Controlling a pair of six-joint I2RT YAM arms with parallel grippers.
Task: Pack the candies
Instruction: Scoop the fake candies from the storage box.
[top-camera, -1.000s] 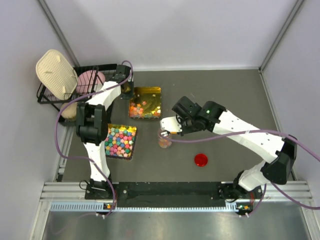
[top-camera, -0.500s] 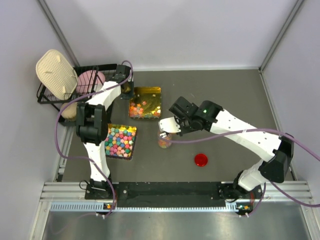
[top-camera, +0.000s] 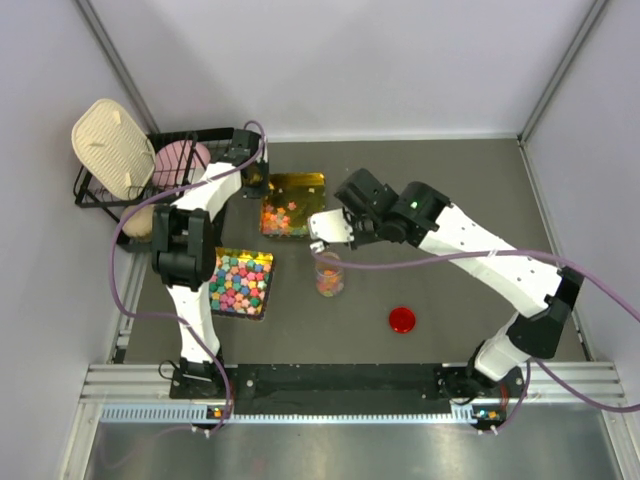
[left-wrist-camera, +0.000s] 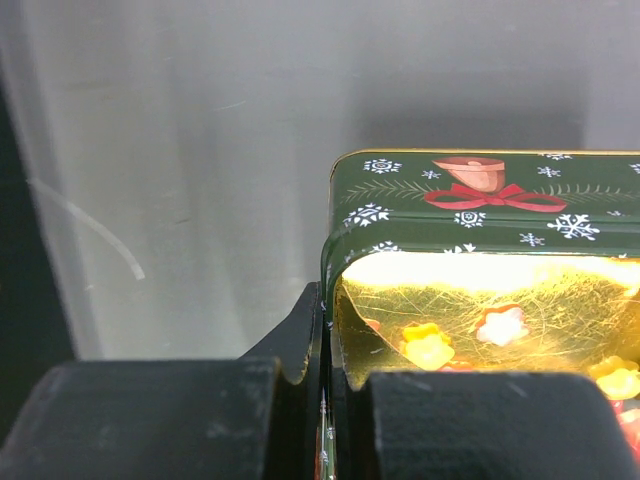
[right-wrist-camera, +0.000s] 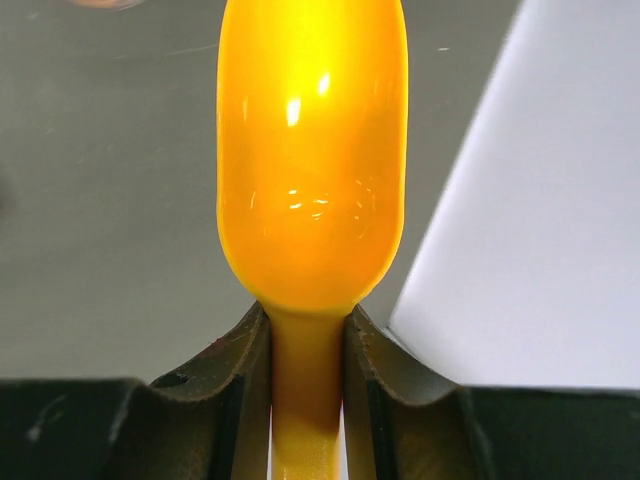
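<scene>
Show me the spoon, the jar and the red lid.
spoon (right-wrist-camera: 312, 170), right wrist view, middle of its head.
jar (top-camera: 330, 284), top view, its side wall.
red lid (top-camera: 402, 320), top view, its centre.

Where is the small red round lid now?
Top view: the small red round lid lies on the grey tabletop, right of the clear jar, apart from it.

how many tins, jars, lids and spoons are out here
tins: 2 (gold tin, foil tin)
jar: 1
lid: 1
spoon: 1
total: 5
</scene>
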